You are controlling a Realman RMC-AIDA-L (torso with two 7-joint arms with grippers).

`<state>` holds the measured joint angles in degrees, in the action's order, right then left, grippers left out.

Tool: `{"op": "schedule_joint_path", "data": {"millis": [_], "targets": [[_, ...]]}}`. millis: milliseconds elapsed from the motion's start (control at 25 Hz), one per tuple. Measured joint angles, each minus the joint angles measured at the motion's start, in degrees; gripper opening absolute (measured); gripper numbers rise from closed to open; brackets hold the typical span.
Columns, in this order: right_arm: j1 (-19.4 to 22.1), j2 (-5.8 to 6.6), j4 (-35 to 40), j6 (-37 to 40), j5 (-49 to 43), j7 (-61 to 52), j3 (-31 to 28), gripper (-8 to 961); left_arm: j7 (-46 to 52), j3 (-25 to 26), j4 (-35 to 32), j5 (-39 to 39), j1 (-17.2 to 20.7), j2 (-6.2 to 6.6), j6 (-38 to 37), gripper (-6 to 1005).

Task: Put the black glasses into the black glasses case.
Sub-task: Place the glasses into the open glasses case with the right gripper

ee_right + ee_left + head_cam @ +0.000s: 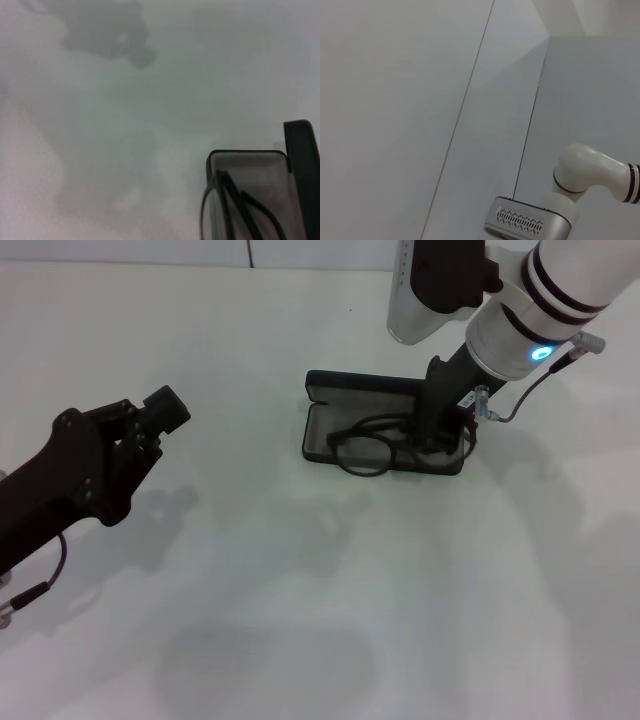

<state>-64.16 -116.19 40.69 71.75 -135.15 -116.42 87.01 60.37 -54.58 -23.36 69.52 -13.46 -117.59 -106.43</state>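
The black glasses case (360, 388) lies open at the table's middle back, its lid raised at the far side and its grey lining showing. The black glasses (365, 456) are held over the tray, with one round lens leaning over the near wall. My right gripper (437, 440) reaches down over the case's right half and looks shut on the glasses there. In the right wrist view the glasses (235, 200) and one end of the case (250, 162) show close up. My left gripper (163, 410) hovers far to the left, away from the case.
Bare white tabletop (320, 600) surrounds the case on all sides. A cable (520, 400) hangs from my right wrist beside the case's right end. The left wrist view shows only a wall and part of a white arm (590, 167).
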Motion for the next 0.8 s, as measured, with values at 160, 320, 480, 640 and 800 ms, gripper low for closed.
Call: {"op": "schedule_joint_path", "data": {"millis": [160,320,480,640,800], "targets": [[0.0,0.0,0.0,-0.3,0.0,0.1,0.0,148,0.0,0.0,0.0,0.0,0.0,0.0,0.1,46],[0.2,0.0,0.0,-0.5,-0.1,0.1,0.0,164,0.0,0.0,0.0,0.0,-0.1,0.0,0.1,46],[0.4,0.0,0.1,-0.6,-0.1,0.1,0.0,165,0.0,0.0,0.0,0.0,-0.3,0.0,0.2,46],[0.4,0.0,0.1,-0.5,-0.1,0.1,0.0,165,0.0,0.0,0.0,0.0,-0.6,0.0,0.3,47],[0.5,0.0,0.1,-0.3,0.0,-0.1,0.0,165,0.0,0.0,0.0,0.0,-0.8,-0.1,0.4,47]]}}
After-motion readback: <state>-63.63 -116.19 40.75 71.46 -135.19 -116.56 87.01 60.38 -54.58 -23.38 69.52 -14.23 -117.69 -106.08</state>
